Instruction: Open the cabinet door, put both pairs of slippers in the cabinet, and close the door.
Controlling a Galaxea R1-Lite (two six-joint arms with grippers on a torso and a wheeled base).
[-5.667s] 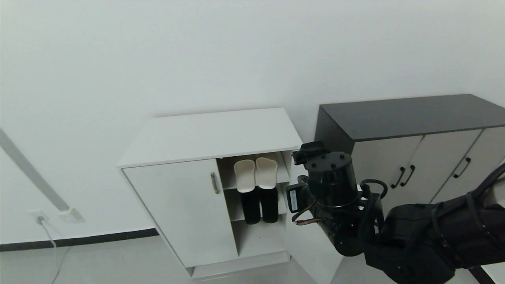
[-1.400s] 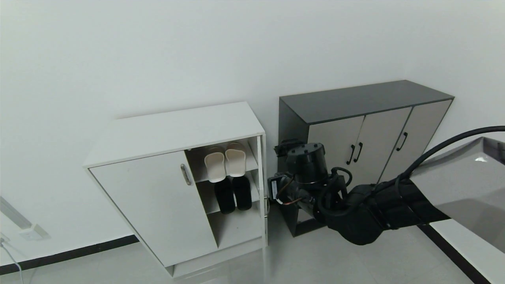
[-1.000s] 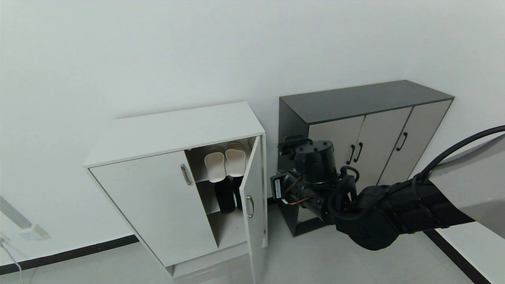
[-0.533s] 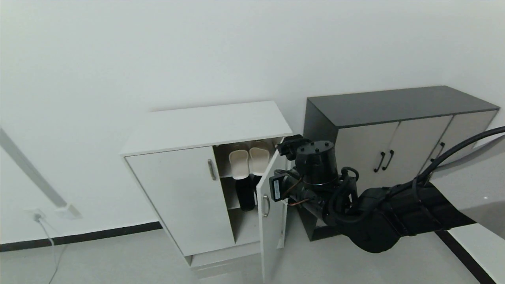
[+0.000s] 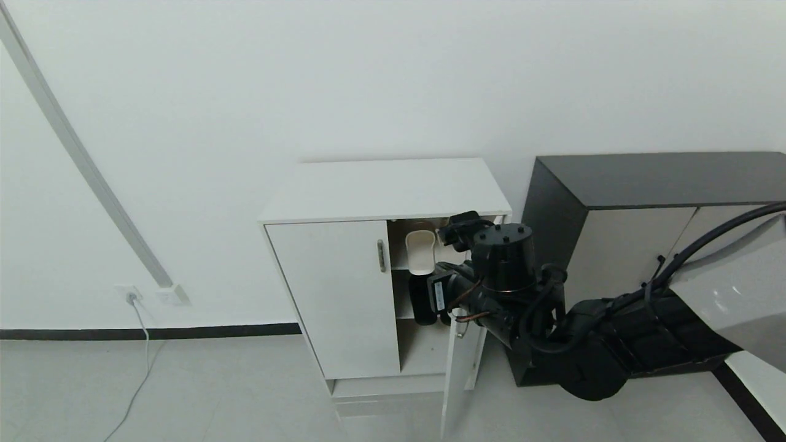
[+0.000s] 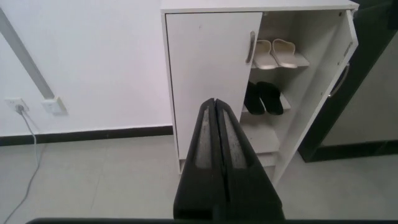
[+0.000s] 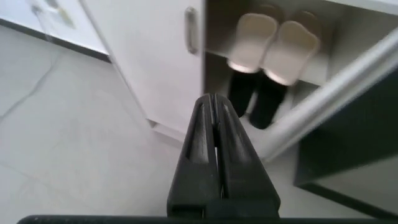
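White cabinet has its left door shut, cream slippers on the upper shelf directly above black slippers on the middle shelf, right door standing open, dark sideboard just beside; left gripper and right gripper each have fingers pressed together.

Illumination is bright, even and diffuse, and shadows are soft. The white wall darkens only slightly towards the floor, which returns a soft, low-glare sheen. The white cabinet is dimmer inside than on top; the black slippers sit in shade.
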